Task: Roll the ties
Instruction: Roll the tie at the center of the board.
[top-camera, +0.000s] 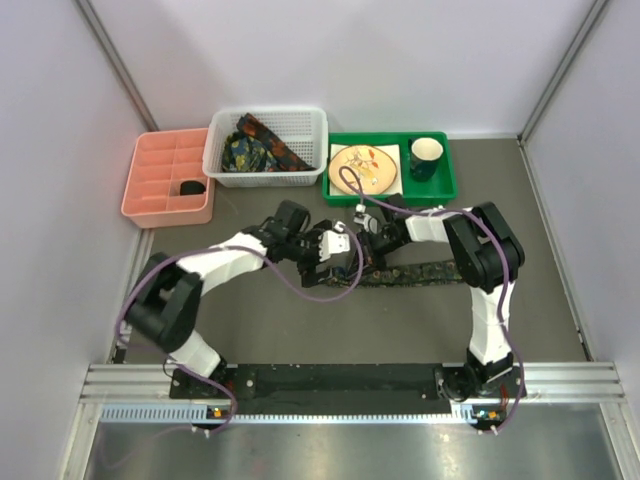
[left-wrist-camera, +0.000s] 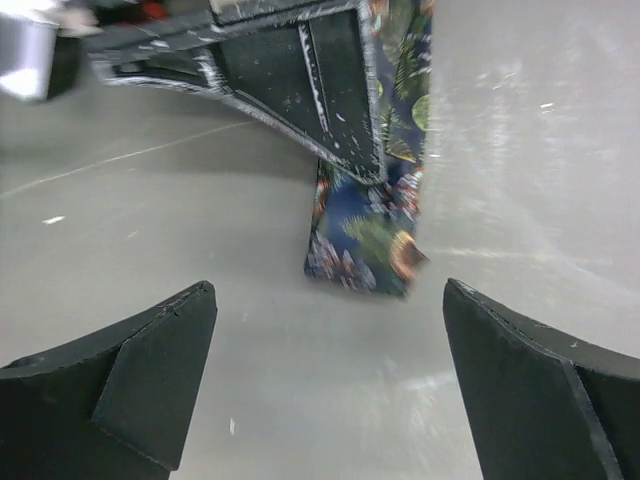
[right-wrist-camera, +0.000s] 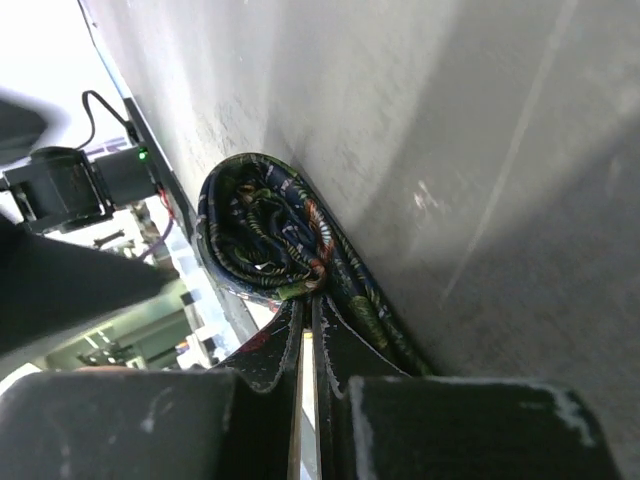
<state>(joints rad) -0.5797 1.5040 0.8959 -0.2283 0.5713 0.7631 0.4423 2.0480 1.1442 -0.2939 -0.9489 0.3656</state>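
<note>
Matte grey table (top-camera: 300, 330), plain white walls. In the perforated white basket (top-camera: 308, 135) you see bunched ties (top-camera: 255, 148). Your left gripper (left-wrist-camera: 328, 295) stands spread wide, holding nothing. Your right gripper (right-wrist-camera: 305, 312) is pinched on the tie (right-wrist-camera: 265, 230), a glossy botanical-print coil. Its flat tail lies rightward along the table.

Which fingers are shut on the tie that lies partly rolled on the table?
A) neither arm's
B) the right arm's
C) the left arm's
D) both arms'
B: the right gripper pinches the tie at its rolled end, fingers together, while the left gripper has its fingers wide apart, holding nothing.
</note>
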